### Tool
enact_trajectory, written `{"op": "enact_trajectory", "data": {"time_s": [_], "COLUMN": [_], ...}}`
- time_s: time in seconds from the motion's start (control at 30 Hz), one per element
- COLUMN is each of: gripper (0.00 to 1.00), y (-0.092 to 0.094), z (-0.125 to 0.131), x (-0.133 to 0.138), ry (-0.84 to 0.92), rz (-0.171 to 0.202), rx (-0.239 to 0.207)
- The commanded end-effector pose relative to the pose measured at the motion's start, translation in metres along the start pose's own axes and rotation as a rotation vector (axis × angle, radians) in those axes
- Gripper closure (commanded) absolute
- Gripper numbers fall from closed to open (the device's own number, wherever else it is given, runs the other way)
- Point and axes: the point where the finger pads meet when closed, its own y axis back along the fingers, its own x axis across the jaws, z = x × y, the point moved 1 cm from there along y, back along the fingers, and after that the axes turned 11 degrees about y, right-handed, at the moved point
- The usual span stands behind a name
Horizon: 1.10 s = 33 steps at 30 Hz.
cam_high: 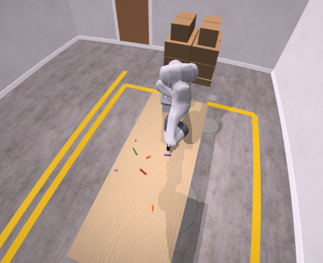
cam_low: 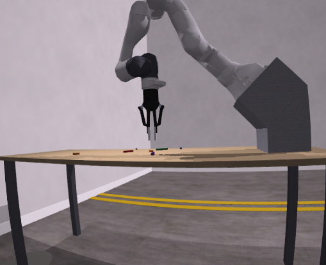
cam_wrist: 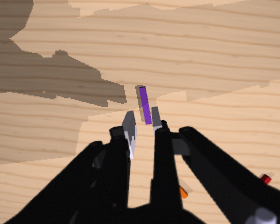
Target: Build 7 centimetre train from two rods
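Note:
A purple rod [cam_high: 167, 155] lies flat on the wooden table, just in front of the arm; it also shows in the wrist view [cam_wrist: 146, 105] and in the side view [cam_low: 152, 153]. A tiny blue rod [cam_high: 136, 140] lies further left and back. My gripper [cam_low: 152, 138] hangs above the table over the purple rod, fingers pointing down. The fingers stand close together with only a narrow gap and nothing between them. The purple rod lies on the wood below, just beyond the fingertips.
A green rod [cam_high: 134, 151], an orange rod [cam_high: 148, 157], a red rod [cam_high: 143, 171] and a grey rod [cam_high: 115, 169] lie scattered left of the purple one. A second orange rod [cam_high: 152, 208] lies nearer the front. Stacked cardboard boxes [cam_high: 193, 44] stand behind the table.

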Motion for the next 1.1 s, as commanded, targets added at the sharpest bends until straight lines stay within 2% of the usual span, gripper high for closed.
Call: {"op": "enact_trajectory", "data": {"time_s": [0.0, 0.57, 1.07], "gripper": [0.77, 0.77, 0.77], "y": [0.0, -0.013, -0.035], "z": [-0.001, -0.001, -0.001], "x": [0.0, 0.001, 0.001], "ry": [-0.002, -0.003, -0.003], "rz": [0.002, 0.001, 0.001], "rx": [0.001, 0.0, 0.0]}}
